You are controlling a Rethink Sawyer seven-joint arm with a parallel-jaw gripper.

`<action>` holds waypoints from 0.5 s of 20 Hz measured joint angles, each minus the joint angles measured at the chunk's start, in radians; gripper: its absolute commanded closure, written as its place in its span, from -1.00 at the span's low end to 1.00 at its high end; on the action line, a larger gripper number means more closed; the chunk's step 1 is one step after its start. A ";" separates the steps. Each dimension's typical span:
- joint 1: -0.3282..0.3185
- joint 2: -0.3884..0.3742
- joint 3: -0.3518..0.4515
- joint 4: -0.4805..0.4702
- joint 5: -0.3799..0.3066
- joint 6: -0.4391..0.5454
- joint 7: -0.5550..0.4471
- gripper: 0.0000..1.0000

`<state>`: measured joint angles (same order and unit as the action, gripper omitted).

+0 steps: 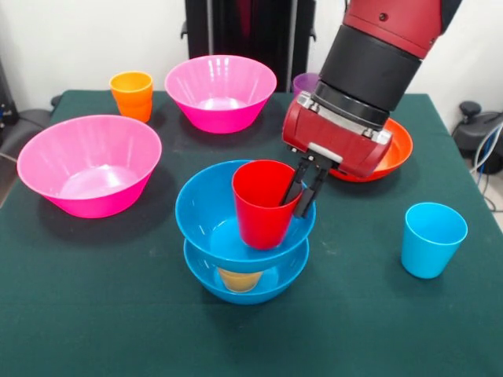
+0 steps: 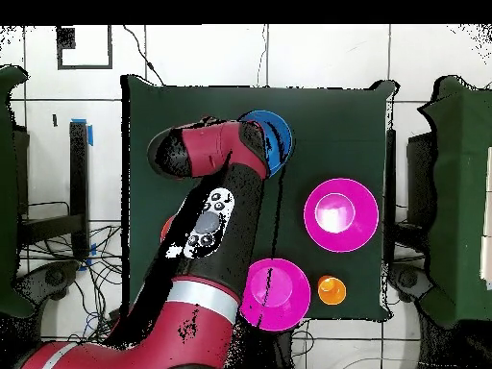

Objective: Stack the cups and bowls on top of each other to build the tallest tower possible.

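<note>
A dark green cloth-covered table (image 1: 94, 314) carries everything. Sitting directly on it: one big glossy pink plastic bowl (image 1: 89, 163) at the left, another pink bowl (image 1: 221, 92) further back, a small orange tumbler (image 1: 132, 95) far left, a light blue plastic cup (image 1: 432, 239) near right, a shallow orange-red bowl (image 1: 389, 153) right, and the lower blue bowl (image 1: 246, 276) centre.

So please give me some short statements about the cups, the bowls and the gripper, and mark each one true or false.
1. The red plastic cup stands in the upper blue plastic bowl. True.
2. The gripper is shut on the red cup's rim. True.
3. The light blue plastic cup lies on its side. False: it stands upright on the table.
4. The orange plastic cup sits inside a pink bowl. False: it stands beside the far pink plastic bowl.
</note>
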<state>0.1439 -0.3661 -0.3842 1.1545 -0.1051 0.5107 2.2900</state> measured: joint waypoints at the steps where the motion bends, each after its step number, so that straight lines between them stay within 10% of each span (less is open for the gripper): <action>1: 0.000 0.000 0.000 0.006 0.000 -0.003 0.000 1.00; 10: 0.001 0.000 -0.011 0.060 0.000 -0.055 0.000 1.00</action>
<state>0.1452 -0.3665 -0.3948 1.2148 -0.1051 0.4558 2.2900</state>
